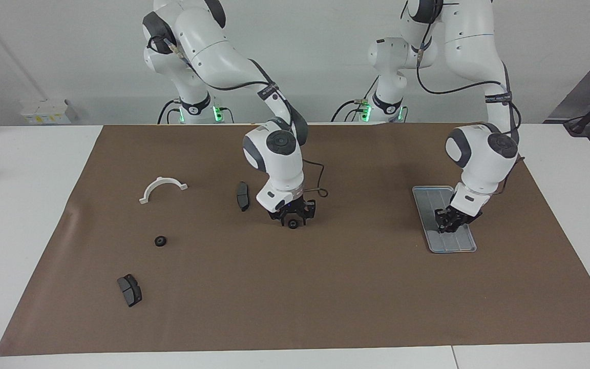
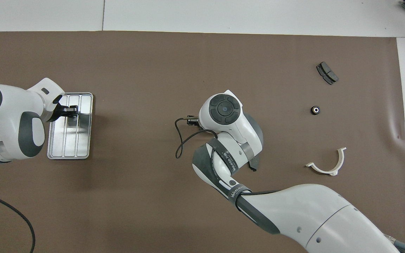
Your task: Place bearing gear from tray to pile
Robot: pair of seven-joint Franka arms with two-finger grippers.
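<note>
Left gripper (image 1: 447,221) is down in the tray (image 1: 466,246), toward the tray's end farther from the robots. Its fingertips are closing but still apart. A small dark shape sits at the tips and looks like the gear from the tray, but I cannot tell whether the fingers actually hold it. In the overhead view the same gripper (image 2: 69,111) lies over the ridged floor of the tray (image 2: 83,140), in the part farther from the robots.

The tray rests on the brown mat (image 1: 325,297) that covers the worktop (image 1: 28,169), toward the left arm's end.

Right gripper (image 1: 292,219) is low over the middle of the mat, directly above a black gear (image 1: 292,225) that lies on the mat. Its fingers stand either side of the gear; they are open, not pressed against it. From overhead the arm's wrist hides this gear.

A second black gear (image 1: 160,241) lies on the mat toward the right arm's end, well apart from the first; it is clear in the overhead view (image 2: 315,110).

Other items on the mat:
- white half-ring bracket (image 1: 163,188), nearer to the robots than the second gear
- dark brake pad (image 1: 129,289), farther from the robots than that gear
- another dark brake pad (image 1: 243,196), just beside the right gripper
</note>
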